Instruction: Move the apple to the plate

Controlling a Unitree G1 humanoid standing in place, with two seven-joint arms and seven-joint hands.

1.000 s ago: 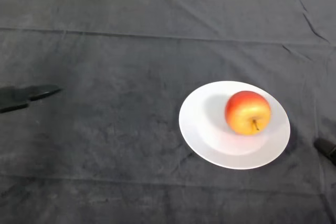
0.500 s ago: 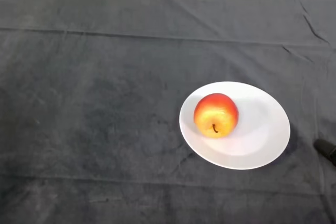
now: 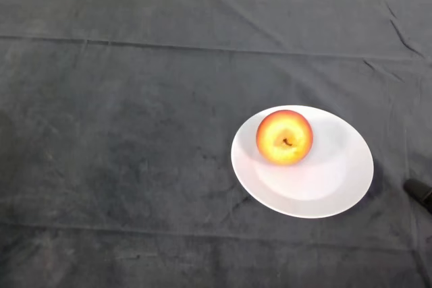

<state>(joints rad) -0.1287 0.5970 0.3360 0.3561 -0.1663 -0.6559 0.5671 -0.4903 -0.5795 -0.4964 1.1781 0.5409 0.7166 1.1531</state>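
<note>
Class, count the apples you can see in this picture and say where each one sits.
1. The single apple lies on the white plate, towards its upper left part, stem end facing up. Nothing in view could hide another.

Dark grey cloth [image 3: 135,133] — being seen spread over the whole table, creased by long folds. Small black object [image 3: 420,192] — being cut off by the right edge; identity cannot be told.

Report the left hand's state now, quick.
Left hand: not in view, so its state cannot be told. The apple lies on the plate with nothing holding it.
</note>
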